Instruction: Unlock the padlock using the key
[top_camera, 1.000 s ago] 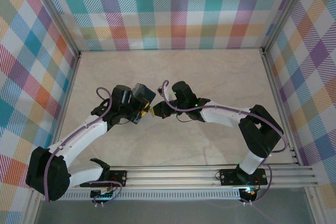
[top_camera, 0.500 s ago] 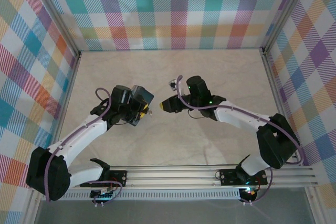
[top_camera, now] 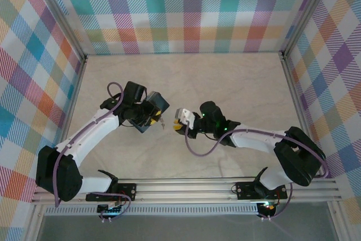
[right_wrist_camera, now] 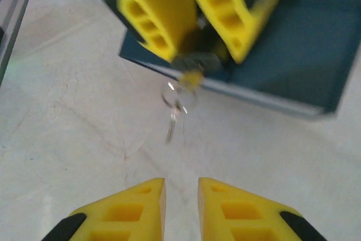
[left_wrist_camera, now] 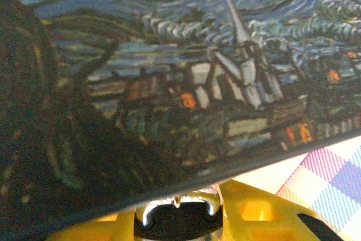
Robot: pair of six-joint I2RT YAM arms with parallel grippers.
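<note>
Starting at the left, the left gripper (top_camera: 153, 120) is seen clenched on the padlock (right_wrist_camera: 194, 62), whose dark body is pinched between the two yellow fingers (right_wrist_camera: 155, 18). From the left wrist, the silver shackle (left_wrist_camera: 177, 206) is caught between those fingers, under the edge of the box (left_wrist_camera: 186, 83). The box, painted in dark blue swirls, is held up above the table (top_camera: 186, 77) right behind the gripper. Below the padlock a small ring (right_wrist_camera: 178, 95) is hung, and the key (right_wrist_camera: 171, 128) is dangled from it, thin and blurred, over the table; whether the surface is touched by it cannot be told. Further right, the right gripper (right_wrist_camera: 180, 207) is pointed at the padlock and is placed near it, not touching. Its own fingertips (right_wrist_camera: 121, 218) are parted by a narrow gap, and nothing is held between them.
</note>
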